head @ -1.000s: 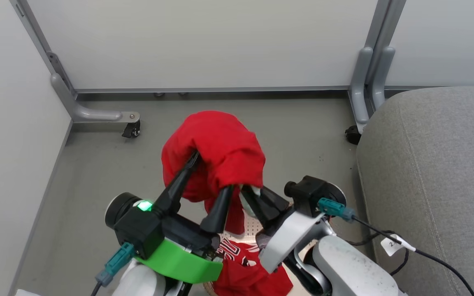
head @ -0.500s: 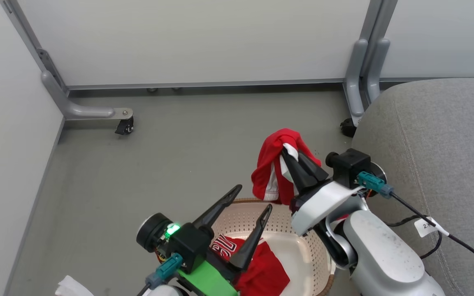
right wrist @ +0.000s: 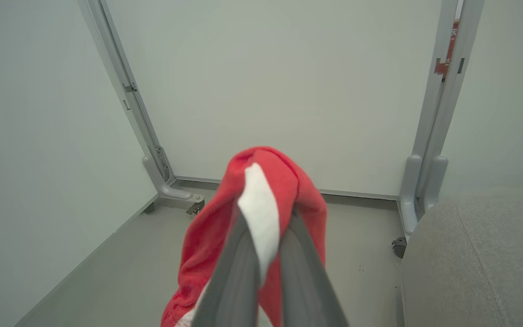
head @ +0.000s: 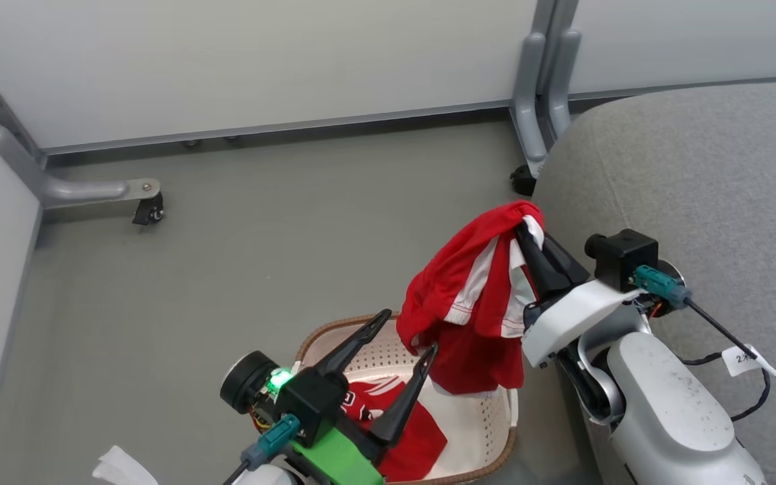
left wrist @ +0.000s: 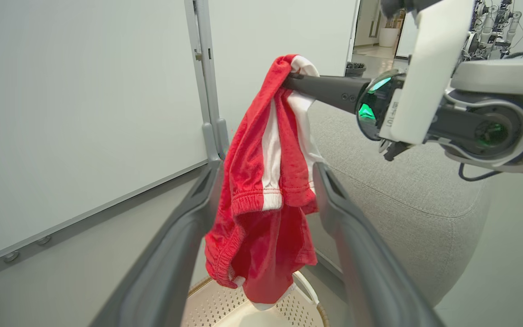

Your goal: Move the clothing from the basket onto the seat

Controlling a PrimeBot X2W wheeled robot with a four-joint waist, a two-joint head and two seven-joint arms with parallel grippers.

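Observation:
A red garment with white trim hangs from my right gripper, which is shut on its top edge just left of the grey seat. The same garment dangles above the basket in the left wrist view, and its pinched fold shows in the right wrist view. The cream perforated basket sits on the floor below, holding another red garment with lettering. My left gripper stands open over the basket, nothing between its fingers.
Grey partition panels with metal legs and castors stand behind and to the left. A partition post rises by the seat's corner. A white scrap lies at the lower left. Grey floor spreads left of the basket.
My left gripper let go of the red garment and dropped back over the basket. My right gripper carried it right toward the seat, where it hangs unfolded. The camera swung right.

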